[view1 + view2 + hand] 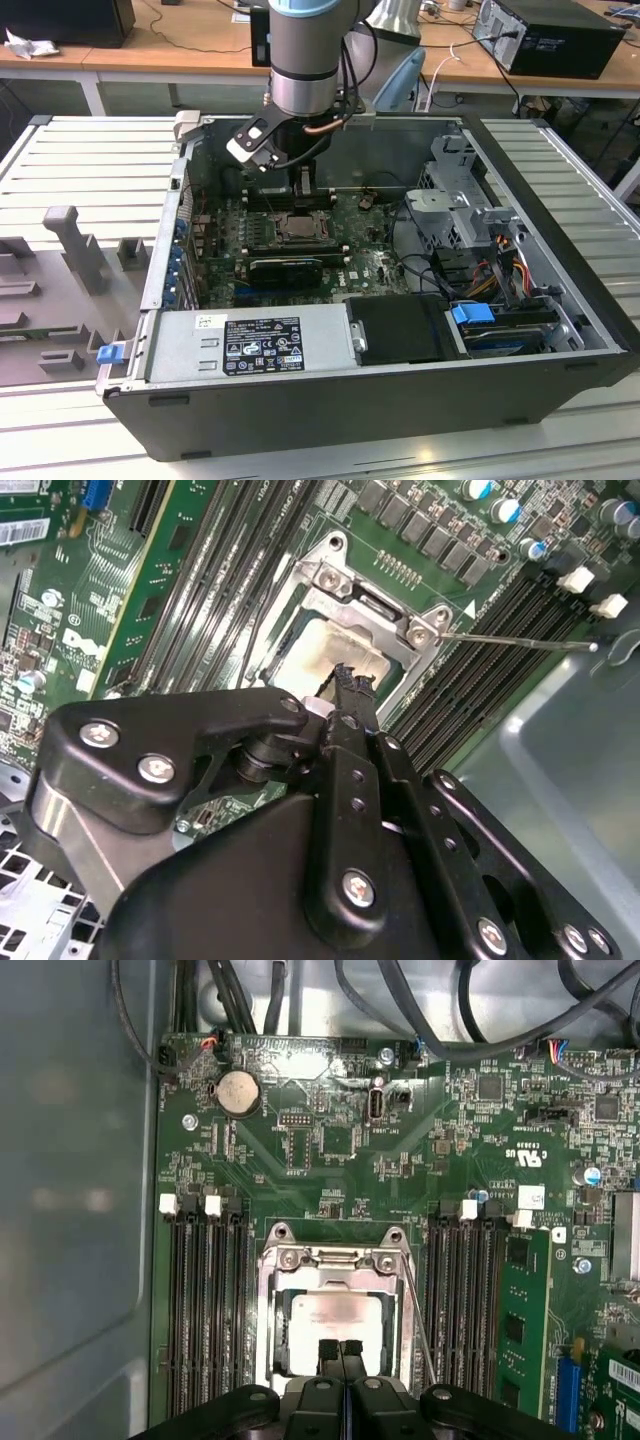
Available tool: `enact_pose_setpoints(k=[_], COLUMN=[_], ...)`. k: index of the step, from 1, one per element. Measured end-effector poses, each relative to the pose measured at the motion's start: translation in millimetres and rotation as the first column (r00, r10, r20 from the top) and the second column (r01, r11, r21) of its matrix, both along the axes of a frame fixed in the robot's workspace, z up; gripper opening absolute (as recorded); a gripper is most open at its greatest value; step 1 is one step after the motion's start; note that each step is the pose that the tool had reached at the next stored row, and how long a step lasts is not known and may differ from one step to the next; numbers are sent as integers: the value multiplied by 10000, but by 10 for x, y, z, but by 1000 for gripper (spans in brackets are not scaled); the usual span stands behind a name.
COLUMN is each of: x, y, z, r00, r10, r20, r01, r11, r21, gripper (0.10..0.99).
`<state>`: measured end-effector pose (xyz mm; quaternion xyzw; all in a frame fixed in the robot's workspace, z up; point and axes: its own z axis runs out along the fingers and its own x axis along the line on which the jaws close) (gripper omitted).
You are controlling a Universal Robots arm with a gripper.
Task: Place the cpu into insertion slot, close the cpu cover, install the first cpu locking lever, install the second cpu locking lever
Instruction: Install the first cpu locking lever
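The gripper (303,192) is shown inside an open computer case (560,250), directly above the slot (299,226) on the green board (375,265). In the first wrist view, its fingertips (328,1350) are seen pressed together with nothing clamped between them, over one edge of the cpu (335,1315). Whether they touch it cannot be told. The cpu is seated in the slot, its pale face framed by the cut-out of the cover (330,1258), which is laid flat over it. A thin wire lever (420,1320) is angled outward beside the cover. In the second wrist view the lever (520,640) is stretched from the cover's corner across the memory slots (500,680).
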<state>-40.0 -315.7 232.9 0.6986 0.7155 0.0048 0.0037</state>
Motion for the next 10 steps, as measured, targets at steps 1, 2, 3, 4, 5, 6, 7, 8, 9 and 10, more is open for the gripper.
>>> enact_pose_setpoints(k=[1, 2, 3, 4, 5, 6, 7, 8, 9, 10], x=[-5, -16, -17, -17, -17, -17, -17, -17, -17, -17], y=[0, -1, 0, 0, 0, 0, 0, 0, 0, 0], z=[0, 3, 8, 8, 9, 10, 10, 11, 11, 11], r00=[10000, 10000, 10000, 10000, 10000, 10000, 10000, 10000, 10000, 10000], r10=[0, 0, 0, 0, 0, 0, 0, 0, 0, 0], r20=[0, 1, 2, 2, 1, 0, 1, 0, 0, 0], r01=[0, 0, 0, 0, 0, 0, 0, 0, 0, 0], r11=[10000, 10000, 10000, 10000, 10000, 10000, 10000, 10000, 10000, 10000], r21=[0, 1, 2, 1, 0, -1, -1, -1, -1, -1], gripper=[106, 106, 106, 106, 106, 106, 106, 106, 106, 106])
